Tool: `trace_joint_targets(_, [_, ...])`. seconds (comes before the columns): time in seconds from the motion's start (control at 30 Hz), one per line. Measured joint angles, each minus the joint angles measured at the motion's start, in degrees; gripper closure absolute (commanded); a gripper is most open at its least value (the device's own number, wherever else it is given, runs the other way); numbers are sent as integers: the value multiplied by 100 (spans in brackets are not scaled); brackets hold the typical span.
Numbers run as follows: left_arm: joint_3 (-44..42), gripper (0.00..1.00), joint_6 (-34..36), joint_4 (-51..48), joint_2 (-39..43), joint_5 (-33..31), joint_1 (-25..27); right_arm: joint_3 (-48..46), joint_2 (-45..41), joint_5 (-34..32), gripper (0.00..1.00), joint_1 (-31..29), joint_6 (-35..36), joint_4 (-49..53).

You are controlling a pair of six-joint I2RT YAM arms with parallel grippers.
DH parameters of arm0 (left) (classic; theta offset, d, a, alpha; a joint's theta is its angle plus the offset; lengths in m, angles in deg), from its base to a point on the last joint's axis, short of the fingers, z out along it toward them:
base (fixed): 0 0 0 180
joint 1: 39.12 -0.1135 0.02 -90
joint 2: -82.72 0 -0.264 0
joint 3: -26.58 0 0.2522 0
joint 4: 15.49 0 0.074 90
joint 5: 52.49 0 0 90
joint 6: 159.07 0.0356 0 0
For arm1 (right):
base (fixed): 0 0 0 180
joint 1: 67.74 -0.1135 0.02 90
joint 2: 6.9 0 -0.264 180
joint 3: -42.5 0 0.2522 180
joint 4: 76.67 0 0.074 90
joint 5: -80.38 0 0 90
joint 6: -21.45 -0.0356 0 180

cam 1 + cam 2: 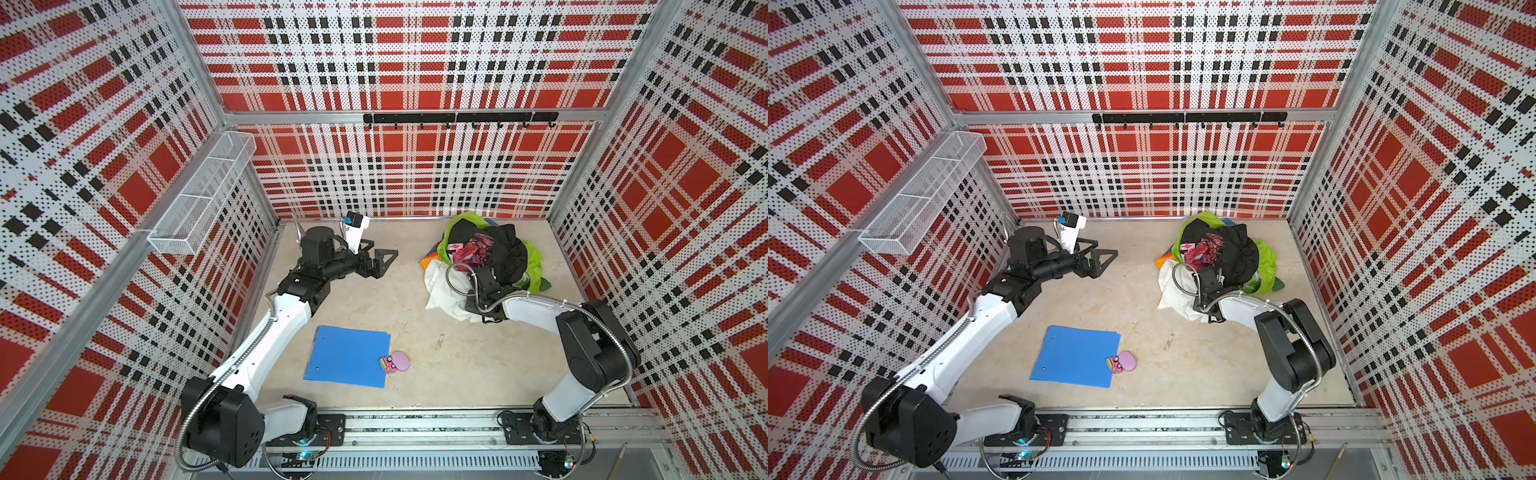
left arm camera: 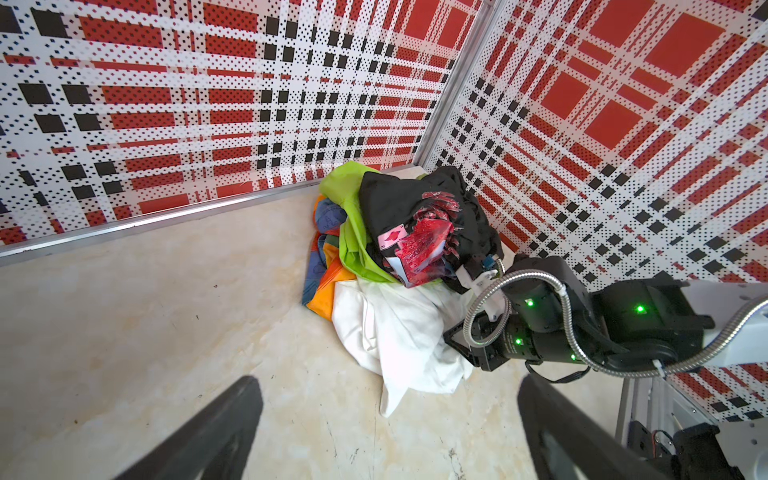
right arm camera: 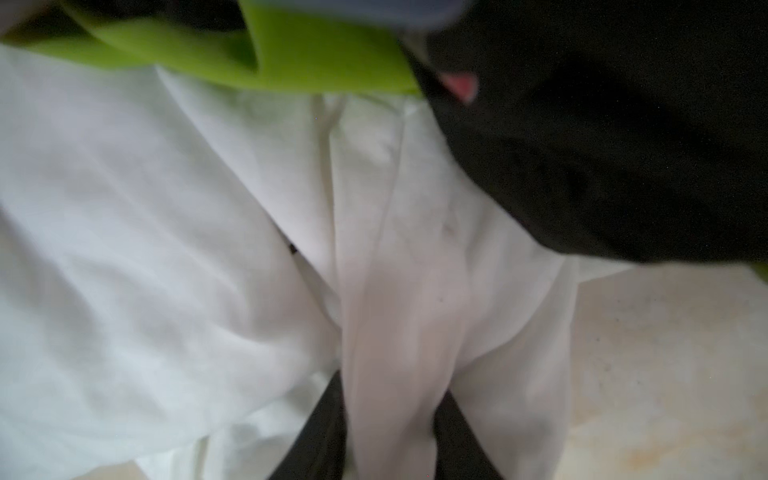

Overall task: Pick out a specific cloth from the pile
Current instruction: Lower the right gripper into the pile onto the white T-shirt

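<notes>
Pinching a raised fold of the cloth (image 3: 166,208), my right gripper (image 3: 390,415) showed its two dark fingers (image 3: 324,432) close together with a ridge of white fabric bunched between them. I read that as a grip, though the wrist view was too soft to tell how firmly it bit.

The cloth lay at the foot of the pile (image 1: 490,257), on the side facing the table's (image 1: 415,316) near edge. Its upper part was tucked under the lime-green fabric (image 1: 536,262) and the black garment (image 1: 505,249). The pile itself sat by the far right corner.

That spilled-out part seemed to me the sensible place to take hold. It was the only white fabric left uncovered, so a pull toward the near edge should draw it out from under the heap.

My left gripper (image 1: 384,262) hung near the far left corner, fingers spread wide and empty. It was turned toward the pile, clear of the work, and its camera gave me a side look at the heap.

I judged the green fabric likely to ride along. The blue folder (image 1: 349,357) lay well apart, toward the near edge.
</notes>
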Motion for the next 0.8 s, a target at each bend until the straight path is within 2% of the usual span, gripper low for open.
trace_joint_targets(0.07, [0, 1, 0, 0, 2, 0, 9, 0, -61, -63, 87, -46, -4, 37])
trace_joint_targets(0.23, [0, 1, 0, 0, 2, -2, 15, 46, -424, -269, 96, -214, 87, 195])
trace_joint_targets(0.43, [0, 1, 0, 0, 2, -7, 24, 286, -813, -531, 98, -505, 282, 400])
trace_joint_targets(0.8, [0, 1, 0, 0, 2, -20, 26, 577, -1755, -428, 99, -667, 721, 457])
